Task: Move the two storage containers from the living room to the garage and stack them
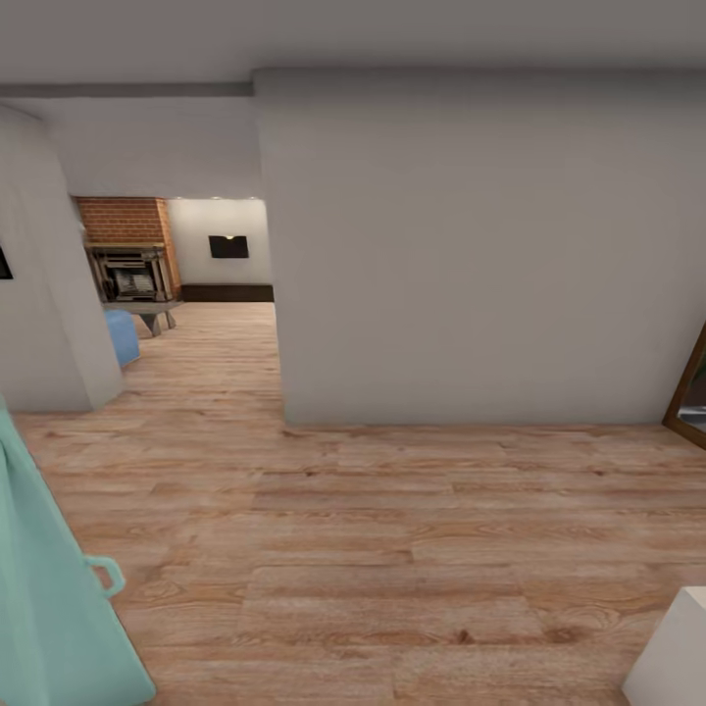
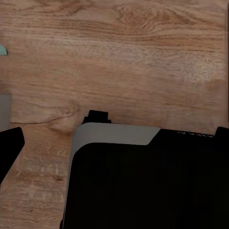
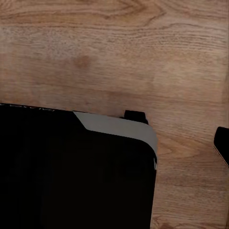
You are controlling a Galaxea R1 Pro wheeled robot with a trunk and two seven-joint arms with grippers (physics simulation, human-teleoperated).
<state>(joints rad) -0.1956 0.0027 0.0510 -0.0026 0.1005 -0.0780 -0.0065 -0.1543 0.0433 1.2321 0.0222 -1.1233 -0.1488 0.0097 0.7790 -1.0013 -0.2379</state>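
Far down the hall, past the big white wall (image 1: 471,255), sits the living room (image 1: 196,265) with its brick fireplace (image 1: 127,260), a black TV (image 1: 228,246) and a bit of blue sofa (image 1: 123,336). Light wood floor (image 1: 392,549) runs from there up close. A mint green thing with a loop handle is at the left. Both wrist views look down at the robot's black base (image 2: 143,181) over wood; I cannot tell how either pincer is set.

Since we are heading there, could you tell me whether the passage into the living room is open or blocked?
Open: the wood floor runs unbroken through the gap to the brick fireplace.
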